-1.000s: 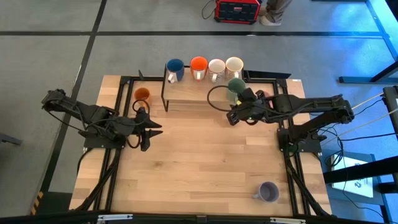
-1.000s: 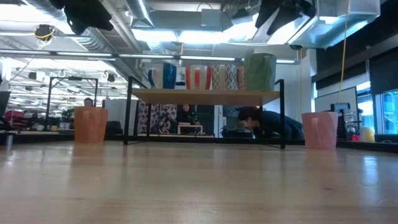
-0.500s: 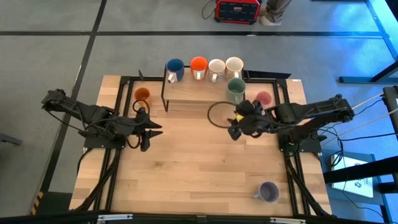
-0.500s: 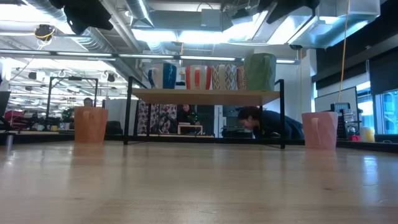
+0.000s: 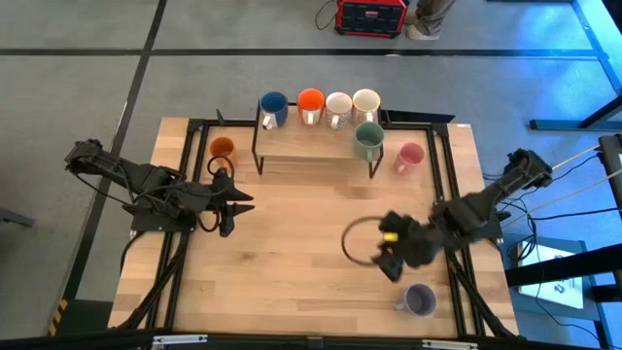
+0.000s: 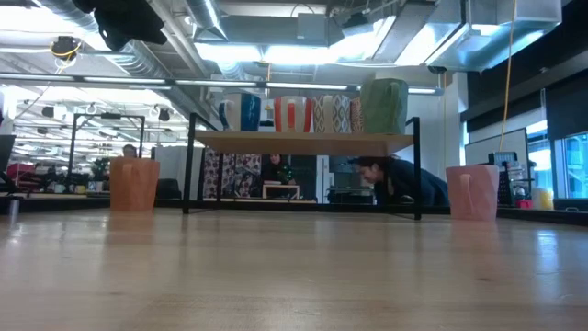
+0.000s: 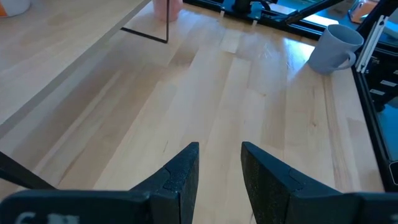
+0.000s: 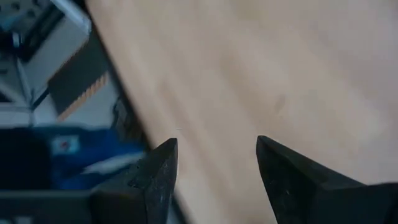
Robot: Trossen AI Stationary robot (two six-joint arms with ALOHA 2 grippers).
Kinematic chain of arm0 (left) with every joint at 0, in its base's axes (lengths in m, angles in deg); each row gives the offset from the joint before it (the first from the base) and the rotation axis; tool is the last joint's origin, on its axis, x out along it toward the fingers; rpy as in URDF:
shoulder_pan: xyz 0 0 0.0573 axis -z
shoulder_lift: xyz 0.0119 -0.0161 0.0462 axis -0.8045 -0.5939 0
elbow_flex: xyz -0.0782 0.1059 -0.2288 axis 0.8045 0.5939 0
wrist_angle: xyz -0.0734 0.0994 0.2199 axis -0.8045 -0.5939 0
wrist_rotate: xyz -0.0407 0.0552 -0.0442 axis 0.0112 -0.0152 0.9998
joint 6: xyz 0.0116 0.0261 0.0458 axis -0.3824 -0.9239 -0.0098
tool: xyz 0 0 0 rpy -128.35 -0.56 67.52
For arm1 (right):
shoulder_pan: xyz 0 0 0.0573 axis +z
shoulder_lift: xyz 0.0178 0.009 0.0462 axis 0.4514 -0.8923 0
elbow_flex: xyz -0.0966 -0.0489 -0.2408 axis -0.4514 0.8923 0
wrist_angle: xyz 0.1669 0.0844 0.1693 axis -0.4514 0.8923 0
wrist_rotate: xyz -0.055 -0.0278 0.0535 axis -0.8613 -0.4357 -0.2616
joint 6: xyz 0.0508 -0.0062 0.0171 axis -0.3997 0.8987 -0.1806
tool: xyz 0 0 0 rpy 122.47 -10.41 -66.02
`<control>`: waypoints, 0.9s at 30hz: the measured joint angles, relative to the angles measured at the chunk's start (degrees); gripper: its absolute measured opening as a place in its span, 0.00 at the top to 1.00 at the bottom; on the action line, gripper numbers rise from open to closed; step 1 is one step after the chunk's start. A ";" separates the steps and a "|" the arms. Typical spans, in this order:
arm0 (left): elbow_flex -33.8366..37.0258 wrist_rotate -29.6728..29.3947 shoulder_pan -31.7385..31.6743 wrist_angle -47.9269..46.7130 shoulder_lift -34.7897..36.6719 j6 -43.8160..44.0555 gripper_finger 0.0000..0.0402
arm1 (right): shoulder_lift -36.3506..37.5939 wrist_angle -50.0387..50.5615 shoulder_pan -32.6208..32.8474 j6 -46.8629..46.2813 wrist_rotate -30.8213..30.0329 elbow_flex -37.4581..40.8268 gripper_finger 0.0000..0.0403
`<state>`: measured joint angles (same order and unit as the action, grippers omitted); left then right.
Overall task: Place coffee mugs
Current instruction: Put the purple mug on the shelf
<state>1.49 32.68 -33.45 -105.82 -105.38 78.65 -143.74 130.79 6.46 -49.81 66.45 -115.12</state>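
Four mugs stand in a row on the far edge of the shelf [image 5: 301,146]: the blue mug [image 5: 273,105], the red-orange mug [image 5: 310,101] and two cream mugs [image 5: 337,105] [image 5: 365,101]. The green mug [image 5: 367,139] stands on its base at the shelf's near right corner. On the table stand the amber mug [image 5: 222,148] left of the shelf, the pink mug [image 5: 410,156] right of it, and the lavender mug [image 5: 420,299] by the near right corner. My right gripper [image 5: 389,261] is moving open and empty high above the table, short of the lavender mug. My left gripper [image 5: 236,206] waits slightly open at table left.
The shelf's black legs [image 6: 188,175] stand on the far half of the table. Bare wood [image 5: 292,262] spreads across the middle and near left. A black frame rail [image 5: 442,175] runs along the table's right side. A person [image 6: 390,179] sits in the room beyond.
My right gripper has drawn back from the green mug on the shelf and swung toward the table's near edge, still moving and short of the lavender mug. The green mug has stayed upright on the shelf. My left arm has kept still.
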 joint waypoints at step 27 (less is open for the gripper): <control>0.00 -0.88 0.00 0.00 -0.07 1.95 0.72 | -14.28 -4.18 14.68 -54.64 17.36 13.03 0.52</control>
<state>1.49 31.80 -33.45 -105.83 -105.45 80.59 -158.03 126.61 21.15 -104.45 83.81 -102.09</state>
